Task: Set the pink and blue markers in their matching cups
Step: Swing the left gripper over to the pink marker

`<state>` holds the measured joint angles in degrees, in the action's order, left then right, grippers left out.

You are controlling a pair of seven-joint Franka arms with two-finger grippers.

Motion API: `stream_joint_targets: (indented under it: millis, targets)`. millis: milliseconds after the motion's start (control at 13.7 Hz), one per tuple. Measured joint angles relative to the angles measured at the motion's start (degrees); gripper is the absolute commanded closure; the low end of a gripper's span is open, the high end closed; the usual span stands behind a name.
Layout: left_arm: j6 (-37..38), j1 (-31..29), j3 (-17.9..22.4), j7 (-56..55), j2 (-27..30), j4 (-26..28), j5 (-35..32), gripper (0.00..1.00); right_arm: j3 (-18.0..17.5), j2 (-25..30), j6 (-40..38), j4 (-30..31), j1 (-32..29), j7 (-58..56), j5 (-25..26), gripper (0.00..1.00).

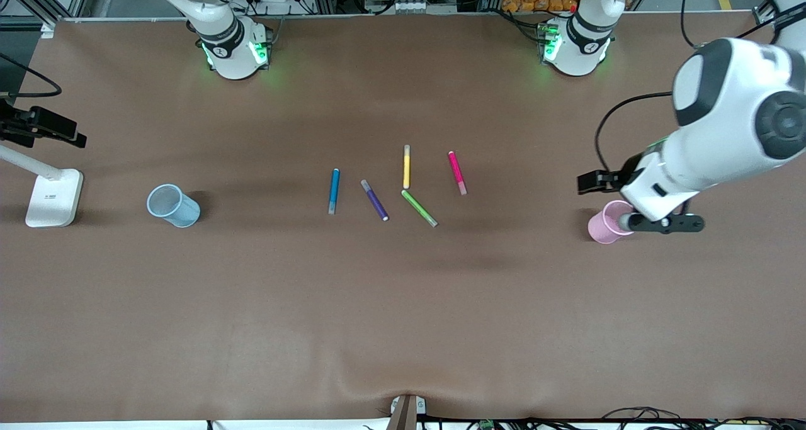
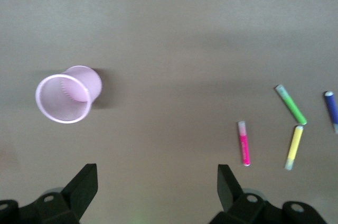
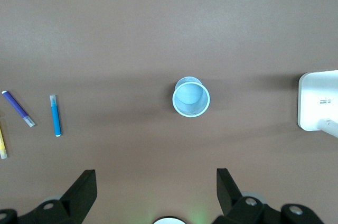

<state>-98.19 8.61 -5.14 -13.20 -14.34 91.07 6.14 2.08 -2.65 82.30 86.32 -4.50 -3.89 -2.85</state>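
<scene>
The blue marker [image 1: 334, 191] and the pink marker [image 1: 456, 172] lie flat mid-table among other pens. The light blue cup [image 1: 173, 206] stands upright toward the right arm's end, the light pink cup [image 1: 606, 223] toward the left arm's end. My left gripper [image 2: 157, 174] hangs open and empty over the table beside the pink cup [image 2: 68, 94], with the pink marker [image 2: 244, 143] farther off. My right gripper [image 3: 157, 179] is open and empty, high over the table close to the blue cup [image 3: 190, 97]. It is at the left edge of the front view. The blue marker [image 3: 55, 115] lies apart from it.
A purple pen [image 1: 374, 200], a yellow pen [image 1: 407, 167] and a green pen [image 1: 419, 208] lie between the two markers. A white lamp base [image 1: 55, 197] stands at the right arm's end, past the blue cup. The left arm's large white links [image 1: 724, 128] hang over the pink cup's area.
</scene>
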Motion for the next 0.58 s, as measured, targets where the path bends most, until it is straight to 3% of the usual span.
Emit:
stream_joint_targets:
  millis: [583]
  targets:
    - [-6.5, 8.0, 0.0, -14.5, -6.3, 0.0, 1.2, 0.0, -0.1, -0.4, 0.1, 0.0, -0.2, 0.0, 0.0, 0.0]
